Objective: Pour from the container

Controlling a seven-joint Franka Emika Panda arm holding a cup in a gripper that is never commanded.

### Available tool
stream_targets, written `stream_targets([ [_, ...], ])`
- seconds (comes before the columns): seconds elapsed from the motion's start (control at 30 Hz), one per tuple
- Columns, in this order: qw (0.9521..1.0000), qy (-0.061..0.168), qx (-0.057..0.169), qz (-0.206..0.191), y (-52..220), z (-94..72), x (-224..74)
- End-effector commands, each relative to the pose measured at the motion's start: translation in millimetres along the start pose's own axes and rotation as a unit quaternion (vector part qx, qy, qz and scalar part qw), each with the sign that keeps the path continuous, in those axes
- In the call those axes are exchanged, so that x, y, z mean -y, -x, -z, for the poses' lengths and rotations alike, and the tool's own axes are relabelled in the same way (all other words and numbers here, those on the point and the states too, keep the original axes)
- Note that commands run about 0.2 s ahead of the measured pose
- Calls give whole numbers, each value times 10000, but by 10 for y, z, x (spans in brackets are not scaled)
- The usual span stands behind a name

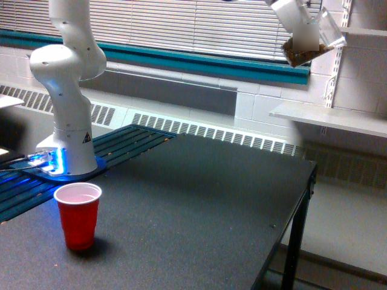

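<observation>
High at the exterior view's upper right, the clear container point(314, 41) hangs tilted in the air, with small brown bits gathered in its lower corner. My gripper point(297, 27) is shut on the container, and its white fingers cover part of the container's wall. A red plastic cup point(78, 215) stands upright on the dark table point(199, 205) near the front left, far below and to the left of the container. Its inside looks pale.
The arm's white base point(66, 121) stands at the table's left on a blue-lit plate. A white shelf point(332, 118) sticks out from the wall at right, beyond the table's right edge. Window blinds and a radiator run along the back.
</observation>
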State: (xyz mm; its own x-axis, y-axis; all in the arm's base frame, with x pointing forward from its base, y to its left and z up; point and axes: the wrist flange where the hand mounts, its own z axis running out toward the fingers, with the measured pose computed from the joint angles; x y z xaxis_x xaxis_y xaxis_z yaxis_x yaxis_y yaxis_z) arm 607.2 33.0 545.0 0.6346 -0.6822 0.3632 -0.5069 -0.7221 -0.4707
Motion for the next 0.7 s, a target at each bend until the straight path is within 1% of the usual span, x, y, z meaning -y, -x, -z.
stream_targets([
  [0.03, 9997, -79, -199, 84, -158, 174, -203],
  [0.2, 9996, -34, -255, 134, -252, 210, -473],
  [0.33, 9994, 71, -311, 105, -339, 226, -764],
  [0.53, 9982, 341, -482, 53, -491, 272, -1277],
  [0.7, 9970, 543, -557, -14, -562, 313, -1680],
])
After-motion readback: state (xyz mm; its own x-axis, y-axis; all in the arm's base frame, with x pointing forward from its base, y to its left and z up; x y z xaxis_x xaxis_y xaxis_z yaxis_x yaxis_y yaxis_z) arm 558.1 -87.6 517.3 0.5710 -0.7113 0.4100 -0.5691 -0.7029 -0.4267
